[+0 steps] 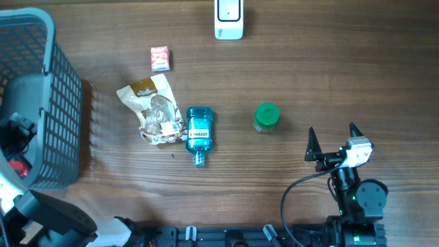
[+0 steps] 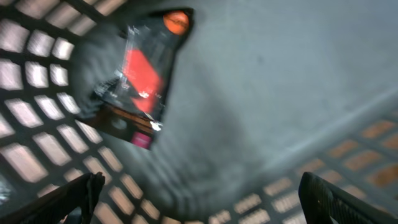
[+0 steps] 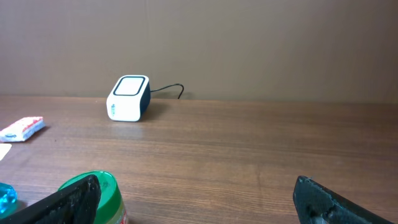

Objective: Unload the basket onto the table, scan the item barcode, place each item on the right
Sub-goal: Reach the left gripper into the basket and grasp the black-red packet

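Hanging agape, left jaws face a red packet [image 2: 140,78].

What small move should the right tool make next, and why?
Probably advance the open right tool toward the green-lidded jar: it is the nearest item, just ahead and to the left, not yet grasped, and the scanner stands further ahead.

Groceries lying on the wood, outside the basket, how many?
4: red box farthest back, snack bag nearer, blue bottle beside the bag, green-lidded jar farther right.
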Motion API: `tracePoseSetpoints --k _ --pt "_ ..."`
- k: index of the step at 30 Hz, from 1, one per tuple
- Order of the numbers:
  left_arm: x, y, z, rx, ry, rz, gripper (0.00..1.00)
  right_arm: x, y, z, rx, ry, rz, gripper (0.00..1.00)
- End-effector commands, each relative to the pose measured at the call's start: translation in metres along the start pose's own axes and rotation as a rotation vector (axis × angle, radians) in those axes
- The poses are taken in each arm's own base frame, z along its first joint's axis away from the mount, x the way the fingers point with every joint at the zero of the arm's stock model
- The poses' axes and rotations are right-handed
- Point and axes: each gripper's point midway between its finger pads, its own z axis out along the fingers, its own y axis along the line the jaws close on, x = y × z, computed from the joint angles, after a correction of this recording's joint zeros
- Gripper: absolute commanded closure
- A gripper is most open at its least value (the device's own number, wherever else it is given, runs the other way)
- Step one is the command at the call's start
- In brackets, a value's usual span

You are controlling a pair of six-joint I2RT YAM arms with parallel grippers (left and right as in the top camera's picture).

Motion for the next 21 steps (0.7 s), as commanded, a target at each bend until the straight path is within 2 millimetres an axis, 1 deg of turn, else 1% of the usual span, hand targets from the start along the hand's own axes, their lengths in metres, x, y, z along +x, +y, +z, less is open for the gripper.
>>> tracePoseSetpoints --k 1,3,4,6,8,9,12,15,17,21 --pt "-0.012 0.031 0.001 -0.177 -0.04 0.129 0.0 -0.007 -0.001 -0.001 0.006 -0.019 -0.014 0.0" --pt "-0.018 0.031 0.012 -0.192 -0.05 0.129 0.0 -0.007 -0.001 -0.001 0.006 -0.019 -0.014 0.0" --pt "-0.02 0.03 0.02 -0.192 -0.051 0.129 0.0 -0.007 -0.001 -0.001 0.006 -0.019 -0.014 0.0" --pt "-0.024 0.029 0.038 -0.195 -0.039 0.207 0.0 -0.007 -0.001 -0.001 0.006 -0.019 -0.014 0.0" --pt "-0.028 0.032 0.051 -0.193 -0.032 0.198 0.0 -0.007 -0.001 -0.001 0.005 -0.019 -0.014 0.0" --pt "-0.029 0.031 0.061 -0.161 -0.019 0.182 0.0 -0.007 -0.001 -0.001 0.006 -0.019 -0.014 0.0" --pt "-0.026 0.031 0.081 -0.068 0.02 0.19 0.0 -0.007 -0.001 -0.001 0.006 -0.019 -0.014 0.0" --pt "-0.025 0.04 0.102 -0.042 0.048 0.175 0.0 -0.007 -0.001 -0.001 0.005 -0.019 -0.014 0.0" --pt "-0.029 0.035 0.112 0.007 0.04 0.161 0.0 -0.007 -0.001 -0.001 0.006 -0.019 -0.014 0.0" --pt "-0.032 0.03 0.132 0.033 0.04 0.159 0.0 -0.007 -0.001 -0.001 0.006 -0.019 -0.014 0.0"
